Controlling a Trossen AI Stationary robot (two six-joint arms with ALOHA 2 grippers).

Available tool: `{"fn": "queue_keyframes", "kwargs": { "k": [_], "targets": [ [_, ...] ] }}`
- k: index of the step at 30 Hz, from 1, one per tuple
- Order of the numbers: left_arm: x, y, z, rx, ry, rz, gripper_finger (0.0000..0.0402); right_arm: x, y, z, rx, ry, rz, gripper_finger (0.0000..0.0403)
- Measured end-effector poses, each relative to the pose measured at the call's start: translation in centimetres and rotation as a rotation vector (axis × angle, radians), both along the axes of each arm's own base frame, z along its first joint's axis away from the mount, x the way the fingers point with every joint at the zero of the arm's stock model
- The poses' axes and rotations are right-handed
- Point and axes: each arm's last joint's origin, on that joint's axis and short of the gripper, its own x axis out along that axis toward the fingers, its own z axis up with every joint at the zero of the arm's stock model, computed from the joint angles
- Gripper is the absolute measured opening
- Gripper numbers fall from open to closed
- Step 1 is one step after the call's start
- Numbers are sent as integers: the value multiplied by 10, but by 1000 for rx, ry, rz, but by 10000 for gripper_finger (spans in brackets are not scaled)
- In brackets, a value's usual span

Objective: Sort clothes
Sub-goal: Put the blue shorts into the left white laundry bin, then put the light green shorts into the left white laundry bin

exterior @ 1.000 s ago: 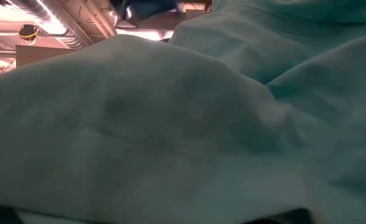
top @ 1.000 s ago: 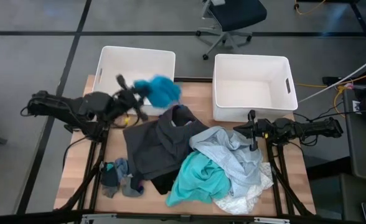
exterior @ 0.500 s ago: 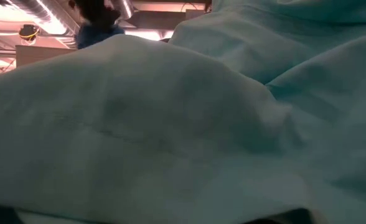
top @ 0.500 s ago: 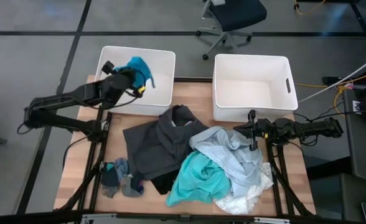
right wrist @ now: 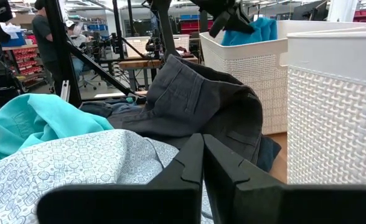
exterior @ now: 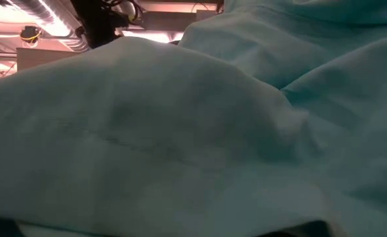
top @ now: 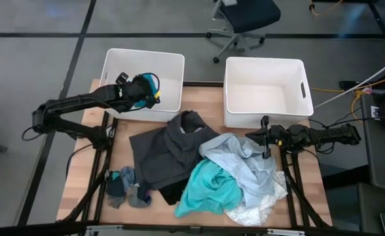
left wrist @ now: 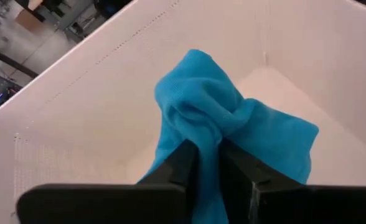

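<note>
You have one bright blue soft knit garment [left wrist: 223, 124] bunched over the left white perforated plastic bin [top: 169, 65], pinched between the left gripper's [top: 138, 92] fingers, not yet dropped. Beside that bin, the dark grey trousers [top: 163, 151], teal shirt [top: 209, 187], pale patterned shirt [top: 245, 160] and grey-blue socks [top: 124, 187] lie heaped, unsorted. Your right gripper [top: 266, 141], fingers together and empty, waits over the pile.

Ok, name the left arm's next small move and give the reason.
Probably open the jaws wider to release: the left gripper holds the bright blue cloth garment inside the left white plastic bin, fabric pinched between the narrow jaws, hanging above the bin floor.
</note>
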Motion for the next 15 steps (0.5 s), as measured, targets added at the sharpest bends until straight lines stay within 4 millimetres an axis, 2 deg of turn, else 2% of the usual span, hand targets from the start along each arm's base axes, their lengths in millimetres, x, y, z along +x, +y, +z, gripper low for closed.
{"fn": "queue_keyframes", "kwargs": {
  "k": [5, 15],
  "targets": [
    [2, 1, -2, -8, -17, 18, 77, 0, 0, 0, 1, 1, 0, 14],
    [-8, -5, 8, -78, -124, -38, 171, 0, 0, 0, 1, 2, 8, 14]
  ]
}}
